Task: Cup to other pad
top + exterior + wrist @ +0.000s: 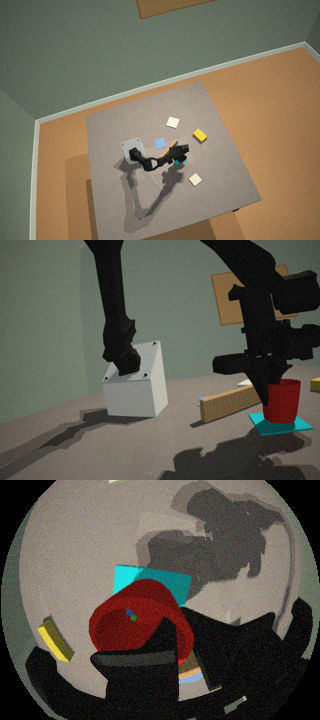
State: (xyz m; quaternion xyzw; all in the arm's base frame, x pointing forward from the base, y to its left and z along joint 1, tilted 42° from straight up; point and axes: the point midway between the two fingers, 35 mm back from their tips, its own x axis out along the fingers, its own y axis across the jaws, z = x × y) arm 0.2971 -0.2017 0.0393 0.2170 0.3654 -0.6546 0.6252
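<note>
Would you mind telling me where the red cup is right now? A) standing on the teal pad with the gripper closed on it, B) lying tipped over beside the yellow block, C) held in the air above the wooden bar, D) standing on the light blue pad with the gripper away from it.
A: in the exterior view the red cup stands upright on the teal pad, and the gripper is closed on its wall.

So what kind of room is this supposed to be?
Probably a bare test room for robot practice: one arm bolted to a white block, a grey table with coloured pads and blocks, plain green walls, little else.
</note>
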